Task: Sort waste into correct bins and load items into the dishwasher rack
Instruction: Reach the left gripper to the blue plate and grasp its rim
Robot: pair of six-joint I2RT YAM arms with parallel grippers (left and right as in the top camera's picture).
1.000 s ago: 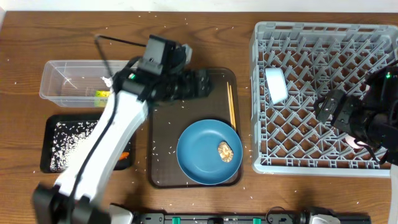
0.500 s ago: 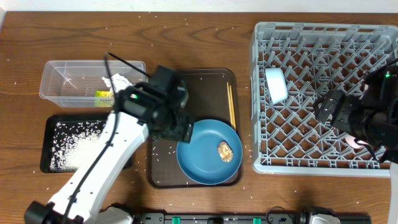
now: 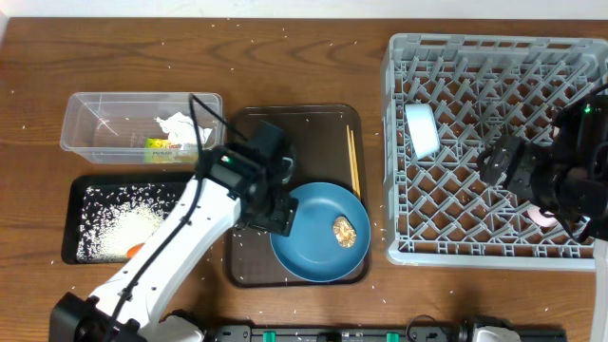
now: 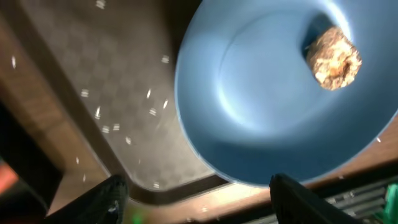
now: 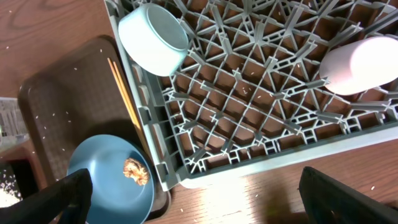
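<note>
Large round blue plate [image 3: 299, 242], in near right corner of brown rectangular serving tray [image 3: 313, 128], small brown food lump [image 3: 344, 231] loose right of its middle; left tool [image 4: 198, 188] parted, empty, at plate's left rim; right tool [image 5: 199, 190] wide open over grey plastic rack [image 3: 475, 57]; risk: lump rolling off if tilted carelessly.

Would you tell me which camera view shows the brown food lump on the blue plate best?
The left wrist view: the brown food lump sits close up on the blue plate, its rough surface clear. Overhead and right wrist views show only a small speck on the plate.
</note>
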